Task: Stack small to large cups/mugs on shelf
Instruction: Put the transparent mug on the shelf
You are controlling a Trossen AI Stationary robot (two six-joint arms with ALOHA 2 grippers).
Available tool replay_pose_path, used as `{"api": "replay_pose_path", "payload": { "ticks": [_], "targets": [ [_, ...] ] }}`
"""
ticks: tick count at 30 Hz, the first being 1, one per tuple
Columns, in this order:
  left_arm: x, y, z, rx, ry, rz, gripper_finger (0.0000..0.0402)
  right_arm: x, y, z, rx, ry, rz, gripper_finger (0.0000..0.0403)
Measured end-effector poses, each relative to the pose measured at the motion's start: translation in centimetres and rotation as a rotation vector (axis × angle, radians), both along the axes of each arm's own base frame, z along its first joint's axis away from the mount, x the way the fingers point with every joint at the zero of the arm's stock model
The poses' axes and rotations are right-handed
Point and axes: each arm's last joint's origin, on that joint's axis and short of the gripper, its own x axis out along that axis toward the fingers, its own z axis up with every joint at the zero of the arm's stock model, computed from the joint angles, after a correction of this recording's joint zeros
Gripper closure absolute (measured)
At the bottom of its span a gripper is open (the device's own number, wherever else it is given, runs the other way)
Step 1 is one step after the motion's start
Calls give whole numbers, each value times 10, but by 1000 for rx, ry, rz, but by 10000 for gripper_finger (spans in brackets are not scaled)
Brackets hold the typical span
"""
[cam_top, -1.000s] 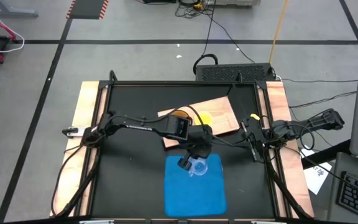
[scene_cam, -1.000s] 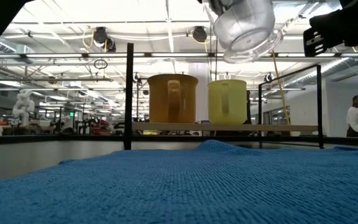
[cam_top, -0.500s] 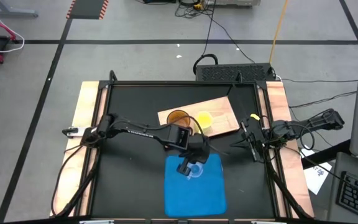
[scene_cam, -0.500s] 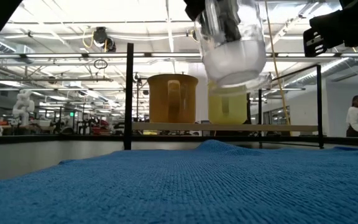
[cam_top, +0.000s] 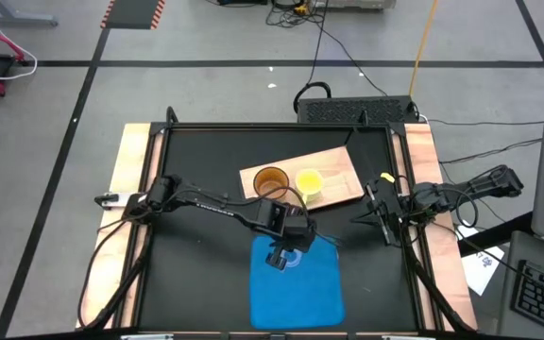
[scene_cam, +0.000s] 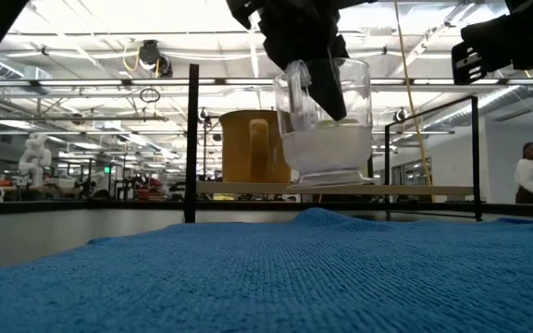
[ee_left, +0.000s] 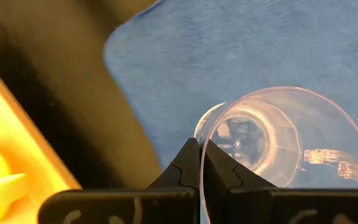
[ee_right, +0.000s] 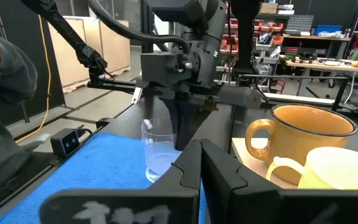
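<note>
three vessels in all: one small clear cup point(scene_cam: 327, 120), see-through with thick walls, held upright by its rim in the closed left pincer point(cam_top: 281, 255) over the blue mat point(cam_top: 296, 288); one amber-brown mug point(cam_top: 271, 179) and one yellow mug point(cam_top: 309, 179) side by side on the light-wood shelf point(cam_top: 338, 165). the right pincer point(cam_top: 371, 217), closed on nothing, waits at the table's right edge.

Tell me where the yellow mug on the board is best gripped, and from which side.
Likely by the rim of the yellow mug, from above: it stands upright, mouth open, on the wooden board. Pinch the wall on the side away from the amber-brown mug, which stands close beside it.
</note>
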Motion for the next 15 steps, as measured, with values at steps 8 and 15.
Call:
{"api": "replay_pose_path", "payload": {
  "ticks": [8, 15],
  "targets": [
    [-1, -1, -14, -35, 14, -13, 401, 0, 0, 0, 0, 0, 0, 403],
    [-4, 0, -30, -49, 46, -5, 401, 0, 0, 0, 0, 0, 0, 403]
  ]
}}
